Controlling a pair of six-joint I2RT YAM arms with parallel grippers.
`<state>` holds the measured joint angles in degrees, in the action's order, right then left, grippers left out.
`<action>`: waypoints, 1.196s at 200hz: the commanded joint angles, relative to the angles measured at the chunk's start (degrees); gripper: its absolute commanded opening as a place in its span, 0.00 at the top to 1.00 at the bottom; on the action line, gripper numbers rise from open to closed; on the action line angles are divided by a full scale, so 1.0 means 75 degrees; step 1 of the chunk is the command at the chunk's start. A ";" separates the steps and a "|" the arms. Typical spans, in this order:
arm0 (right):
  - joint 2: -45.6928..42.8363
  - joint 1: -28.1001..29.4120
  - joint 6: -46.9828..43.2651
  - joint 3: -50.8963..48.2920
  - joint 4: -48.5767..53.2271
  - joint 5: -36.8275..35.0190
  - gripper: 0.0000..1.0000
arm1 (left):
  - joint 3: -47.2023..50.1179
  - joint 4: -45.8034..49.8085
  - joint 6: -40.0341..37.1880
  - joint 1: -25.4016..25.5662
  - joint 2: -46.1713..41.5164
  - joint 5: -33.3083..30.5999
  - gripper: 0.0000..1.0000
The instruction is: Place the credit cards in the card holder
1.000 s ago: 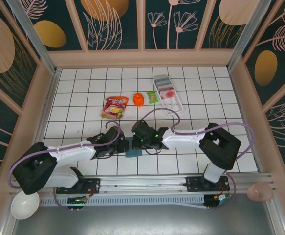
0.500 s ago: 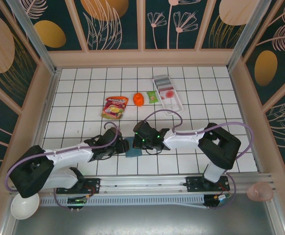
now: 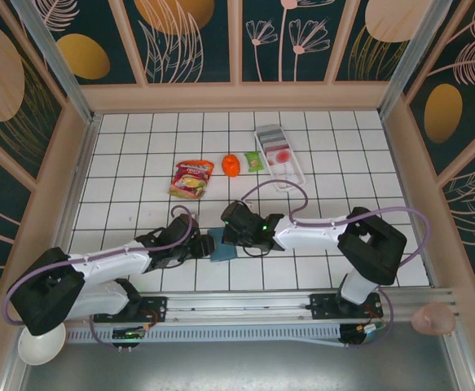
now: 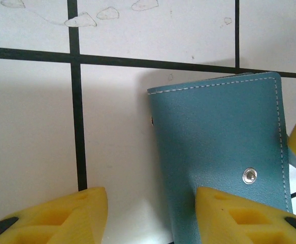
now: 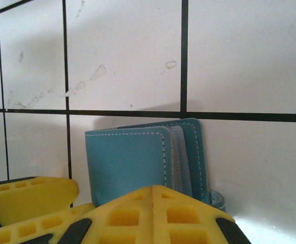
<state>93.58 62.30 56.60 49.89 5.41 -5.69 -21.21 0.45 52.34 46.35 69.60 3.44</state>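
Card holder (image 3: 222,247) lies flat on the tiled surface (image 3: 139,163), near-centre, flanked by both end effectors. Left end effector (image 4: 151,208): fingers apart, one overlapping the holder's edge, bare tile between them. Right end effector (image 5: 153,211): fingers together, overlapping the holder's edge. Holder is smooth teal, white stitching, rounded corners, metal snap stud (image 4: 249,176), pale inner leaves at the fold. Credit cards (image 3: 277,152) sit in the white tray (image 3: 288,173), well apart on the far side. Open tiles far-left and near-right.
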 commanded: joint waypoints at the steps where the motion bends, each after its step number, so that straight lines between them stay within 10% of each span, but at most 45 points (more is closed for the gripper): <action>1: -0.0266 0.0164 0.0214 0.0193 0.0228 -0.0649 1.00 | 0.0193 -0.0314 0.0116 0.0056 0.0372 0.0858 0.50; 239: 0.0809 0.0658 0.1410 -0.0238 -0.1500 -0.0605 1.00 | 0.0218 -0.1173 0.0431 0.0056 0.1573 0.1437 0.54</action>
<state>98.39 66.35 64.66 49.60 -2.72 -9.04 -23.05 0.99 53.41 45.65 73.41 4.01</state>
